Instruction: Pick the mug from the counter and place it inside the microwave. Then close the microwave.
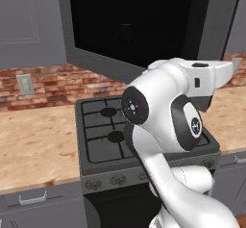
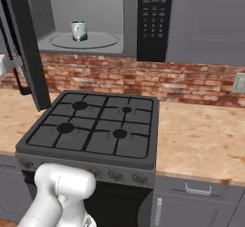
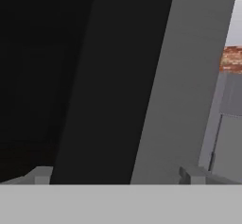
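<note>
While the wide-open, empty gripper [image 3: 116, 173] faces the microwave door [image 3: 142, 76], a glancing push could slip off, leaving the mug [image 2: 79, 30], at eleven o'clock, exposed.

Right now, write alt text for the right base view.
A mug sits on the turntable inside the open microwave, above a black gas stovetop. The door hangs open at left; a wood-grain counter flanks the stove before a brick wall.

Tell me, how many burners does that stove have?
4, all on the black stove: back left, back right, front left, front right. None look hidden from the right-hand camera.
</note>
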